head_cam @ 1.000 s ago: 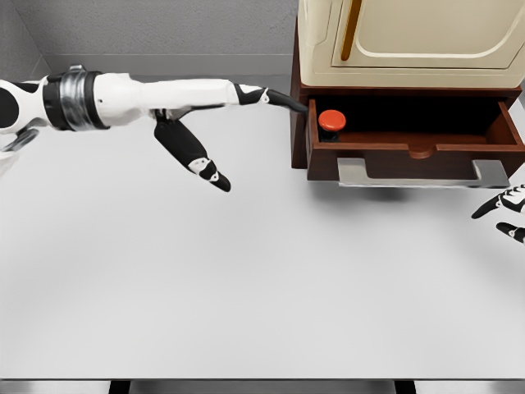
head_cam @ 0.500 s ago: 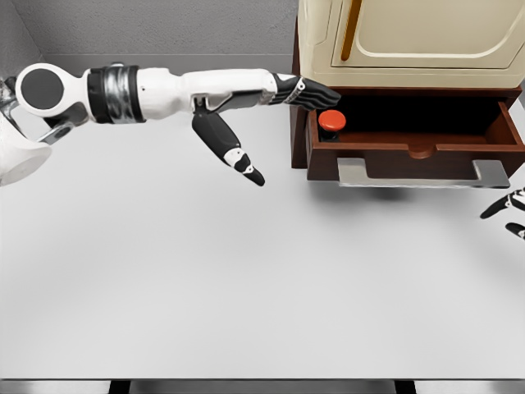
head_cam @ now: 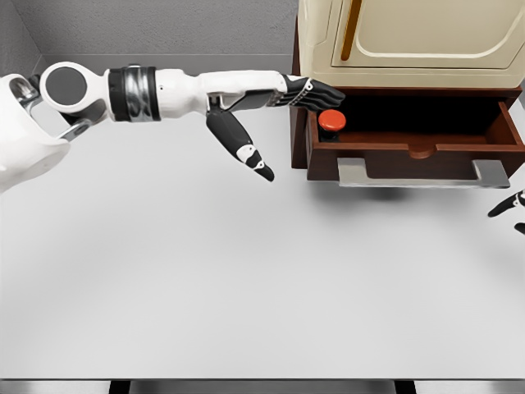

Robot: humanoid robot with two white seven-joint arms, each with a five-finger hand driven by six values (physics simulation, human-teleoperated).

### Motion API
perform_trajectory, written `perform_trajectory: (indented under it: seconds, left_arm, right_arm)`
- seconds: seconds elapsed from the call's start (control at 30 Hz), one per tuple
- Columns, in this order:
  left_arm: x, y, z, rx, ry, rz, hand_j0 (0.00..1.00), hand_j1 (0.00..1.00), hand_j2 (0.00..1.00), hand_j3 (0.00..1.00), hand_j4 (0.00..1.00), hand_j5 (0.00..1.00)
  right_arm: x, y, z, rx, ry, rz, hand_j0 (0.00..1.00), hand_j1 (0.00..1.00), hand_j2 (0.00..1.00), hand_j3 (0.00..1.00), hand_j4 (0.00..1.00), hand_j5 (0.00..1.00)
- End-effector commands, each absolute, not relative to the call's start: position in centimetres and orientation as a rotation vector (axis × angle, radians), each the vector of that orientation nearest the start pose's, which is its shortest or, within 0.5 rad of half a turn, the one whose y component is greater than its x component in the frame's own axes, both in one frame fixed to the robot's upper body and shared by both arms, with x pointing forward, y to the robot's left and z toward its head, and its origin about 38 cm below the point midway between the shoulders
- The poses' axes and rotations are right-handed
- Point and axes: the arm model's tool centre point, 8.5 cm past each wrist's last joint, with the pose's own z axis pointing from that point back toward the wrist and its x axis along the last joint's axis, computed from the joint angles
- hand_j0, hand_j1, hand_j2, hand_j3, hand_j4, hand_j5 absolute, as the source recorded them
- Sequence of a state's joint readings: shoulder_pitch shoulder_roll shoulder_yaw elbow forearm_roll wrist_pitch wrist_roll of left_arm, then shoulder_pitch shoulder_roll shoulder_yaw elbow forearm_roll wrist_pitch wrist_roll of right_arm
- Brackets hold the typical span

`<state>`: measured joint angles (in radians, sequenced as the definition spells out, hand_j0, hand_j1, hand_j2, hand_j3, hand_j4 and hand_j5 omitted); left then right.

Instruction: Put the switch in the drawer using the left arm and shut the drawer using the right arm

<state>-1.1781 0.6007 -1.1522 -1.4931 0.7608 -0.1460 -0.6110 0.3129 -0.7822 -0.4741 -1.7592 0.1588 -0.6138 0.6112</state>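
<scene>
**Red switch sits in the open drawer, left hand reaching over its corner**

We look down from the robot's head onto a pale grey table (head_cam: 246, 287). In the upper right of the frame stands a cream cabinet (head_cam: 410, 37) on a dark brown wooden base, and from that base a drawer (head_cam: 414, 152) is pulled out toward us, with a flat grey handle (head_cam: 422, 172) along its front edge.

Inside the drawer, at its left end, we see the switch (head_cam: 331, 121), a small dark body with a round red button on top. It sits upright just behind the drawer's front wall.

The left arm crosses the upper left of the frame, white with a dark band near the wrist. The left hand (head_cam: 283, 103) is stretched flat, fingers (head_cam: 321, 93) straight and together, their dark tips over the drawer's left corner, just above and beside the switch. We cannot tell if they touch it. The thumb (head_cam: 242, 148) hangs down and away over the table. The hand holds nothing.

At the right edge, just below the drawer, only a few black and white fingertips of the right hand (head_cam: 513, 209) show; we cannot tell if it is open or closed.
</scene>
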Motion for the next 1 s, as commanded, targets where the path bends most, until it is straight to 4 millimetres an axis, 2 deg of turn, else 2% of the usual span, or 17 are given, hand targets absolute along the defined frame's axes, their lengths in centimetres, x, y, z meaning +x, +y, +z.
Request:
perform_trajectory:
  seconds: [0.0,0.17,0.33,0.5,0.63,0.73,0.97]
  left_arm:
    - [45.2,11.2,31.4,-0.68,-1.517,-1.564,1.0,1.0,1.0,1.0,1.0,1.0]
    - [44.9,11.0,31.2,-0.686,-1.512,-1.571,1.0,1.0,1.0,1.0,1.0,1.0]
    - [45.0,11.1,31.1,-0.683,-1.506,-1.569,1.0,1.0,1.0,1.0,1.0,1.0]
    - [45.1,11.2,31.0,-0.677,-1.505,-1.567,1.0,1.0,1.0,1.0,1.0,1.0]
    - [45.6,11.5,30.9,-0.664,-1.502,-1.556,1.0,1.0,1.0,1.0,1.0,1.0]
    - [46.8,10.6,30.0,-0.627,-1.476,-1.549,1.0,1.0,1.0,1.0,1.0,1.0]
    - [46.8,10.5,29.9,-0.628,-1.474,-1.553,1.0,1.0,1.0,1.0,1.0,1.0]
  right_arm:
    - [27.4,-45.2,22.6,-0.537,-1.504,1.517,0.6,0.6,0.6,0.6,0.6,0.6]
    - [27.4,-45.1,22.5,-0.537,-1.513,1.509,0.59,0.59,0.59,0.59,0.59,0.59]
    - [27.6,-44.1,21.6,-0.489,-1.512,1.524,0.59,0.59,0.59,0.59,0.59,0.59]
    - [27.7,-44.2,21.7,-0.493,-1.514,1.524,0.59,0.59,0.59,0.59,0.59,0.59]
    - [27.7,-44.2,21.8,-0.495,-1.515,1.526,0.59,0.59,0.59,0.59,0.59,0.59]
    - [27.9,-44.2,22.0,-0.501,-1.518,1.529,0.59,0.59,0.59,0.59,0.59,0.59]
    - [27.9,-44.2,21.9,-0.498,-1.516,1.531,0.58,0.58,0.58,0.58,0.58,0.58]
